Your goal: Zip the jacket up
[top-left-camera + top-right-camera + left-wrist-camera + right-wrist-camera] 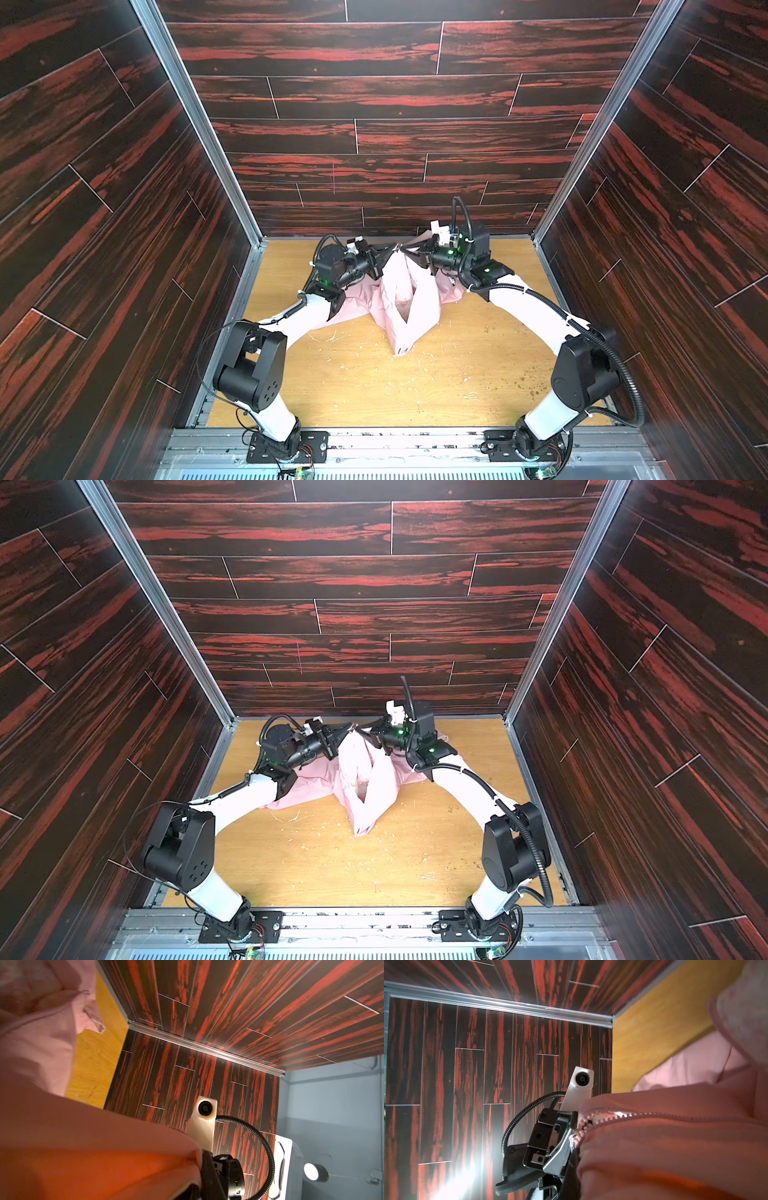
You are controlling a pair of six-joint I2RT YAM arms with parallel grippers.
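Fabric of the jacket is stretching lengthwise away from the back wall, its long axis running from that wall toward the near side of the table. The end nearest the back wall is hanging raised off the table, while the opposite end is lying flat and pointing away from the wall. Whether the raised end is collar or hem, I cannot tell. The front is gaping in a narrow V that is showing paler lining and closing toward the end far from the wall. Sleeves are spreading to either side, nearer the wall than the flat end.

The left gripper and right gripper are meeting tip to tip just in front of the back wall. Each is clenching the raised end, so the jacket is hanging below them and trailing away. In the right wrist view the zipper teeth are running straight into the left gripper's pinch. The left wrist view is showing the right gripper biting pink cloth.
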